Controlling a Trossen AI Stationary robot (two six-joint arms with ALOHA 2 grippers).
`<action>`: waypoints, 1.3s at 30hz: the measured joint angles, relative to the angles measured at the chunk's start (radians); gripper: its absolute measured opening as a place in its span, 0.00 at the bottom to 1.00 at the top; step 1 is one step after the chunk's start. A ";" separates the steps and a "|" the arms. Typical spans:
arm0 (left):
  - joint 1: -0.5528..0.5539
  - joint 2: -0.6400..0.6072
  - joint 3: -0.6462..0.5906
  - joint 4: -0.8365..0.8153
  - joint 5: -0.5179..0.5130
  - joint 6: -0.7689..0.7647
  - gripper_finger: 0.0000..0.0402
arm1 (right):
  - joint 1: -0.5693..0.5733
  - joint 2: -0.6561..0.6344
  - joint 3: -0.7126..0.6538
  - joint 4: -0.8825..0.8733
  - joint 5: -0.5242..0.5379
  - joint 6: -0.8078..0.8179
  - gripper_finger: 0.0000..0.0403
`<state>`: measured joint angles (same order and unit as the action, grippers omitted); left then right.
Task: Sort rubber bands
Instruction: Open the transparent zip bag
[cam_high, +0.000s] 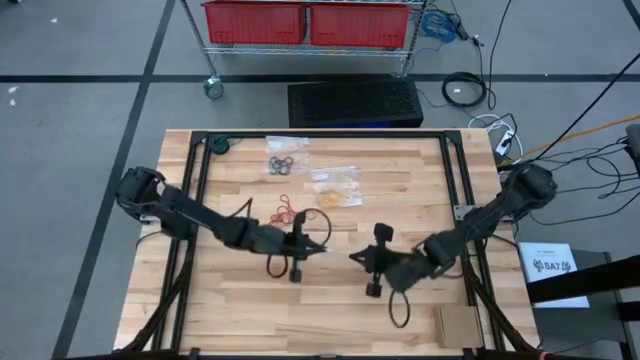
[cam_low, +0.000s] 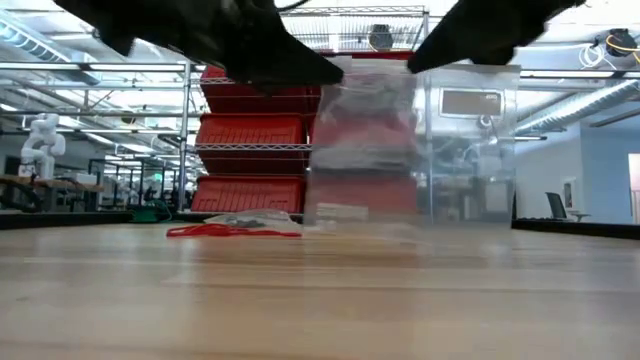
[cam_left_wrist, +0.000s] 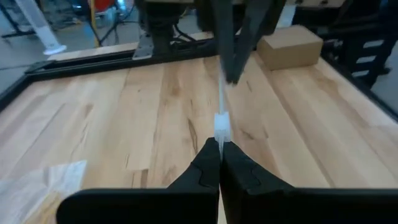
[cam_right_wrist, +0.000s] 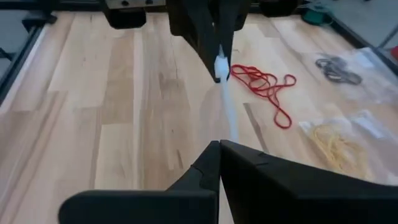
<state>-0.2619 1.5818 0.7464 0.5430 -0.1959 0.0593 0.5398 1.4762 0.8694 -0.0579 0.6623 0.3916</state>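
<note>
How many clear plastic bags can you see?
3. One hangs stretched between the left gripper and right gripper: the held bag. The bag of black bands and bag of tan bands lie farther back on the table.

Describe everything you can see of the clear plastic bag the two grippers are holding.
The clear plastic bag is thin, see-through and flat, with a thicker strip along its top edge. It hangs upright above the middle of the wooden table, stretched between the left gripper and the right gripper, each shut on one end of that top edge. It looks empty. Whether its bottom edge touches the table cannot be told.
</note>
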 joint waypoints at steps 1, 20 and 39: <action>0.020 0.000 0.000 0.005 0.026 0.000 0.00 | -0.022 -0.009 -0.007 0.014 -0.024 -0.007 0.00; 0.186 0.000 0.000 -0.021 0.145 0.086 0.00 | -0.311 -0.015 0.082 0.003 -0.300 -0.165 0.27; 0.285 0.000 -0.001 -0.011 0.228 0.131 0.00 | -0.442 0.038 0.083 -0.008 -0.383 -0.217 0.24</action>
<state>0.0229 1.5818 0.7452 0.5320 0.0324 0.1903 0.0975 1.5147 0.9524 -0.0661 0.2790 0.1749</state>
